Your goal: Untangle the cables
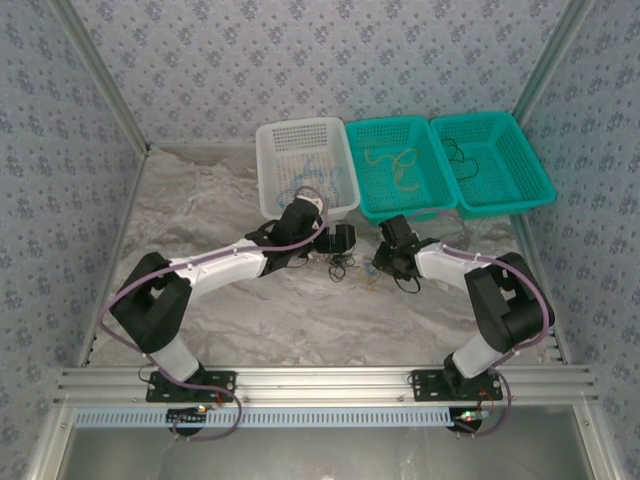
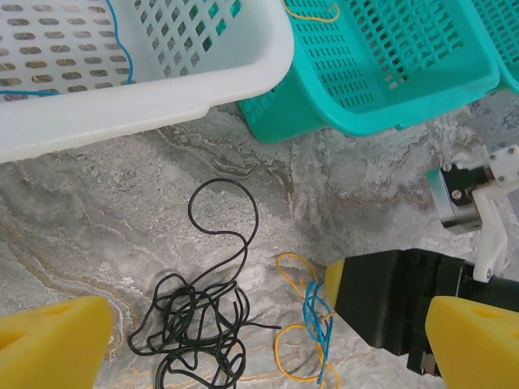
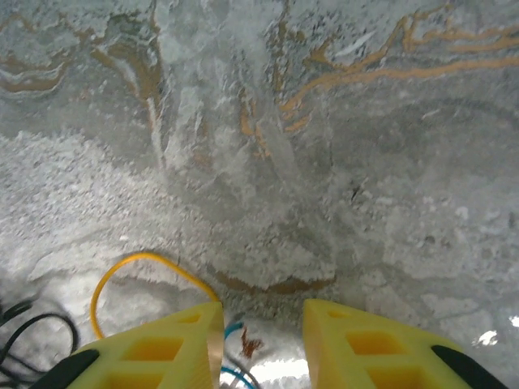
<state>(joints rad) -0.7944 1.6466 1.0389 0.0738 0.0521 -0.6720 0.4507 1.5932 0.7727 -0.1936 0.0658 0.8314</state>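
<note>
A black cable [image 2: 190, 324] lies in a loose clump on the marbled table, one loop reaching up towards the baskets. To its right a yellow cable [image 2: 292, 267] and a blue cable [image 2: 312, 320] are twisted together. My left gripper [image 2: 259, 348] hovers above them, wide open, holding nothing. My right gripper [image 3: 261, 312] is down at the table with its tip against the yellow-blue tangle [image 1: 372, 280]. Its jaws stand narrowed with a gap. The blue cable [image 3: 231, 328] lies in that gap beside the left finger, and a yellow loop [image 3: 138, 259] runs out to the left.
Three baskets stand at the back: a white basket [image 1: 300, 125] holding a blue cord, a teal basket [image 1: 400, 122] holding a yellow cord, and a second teal basket [image 1: 490, 118] holding a black cord. The white basket's rim [image 2: 162, 97] is close above the black clump.
</note>
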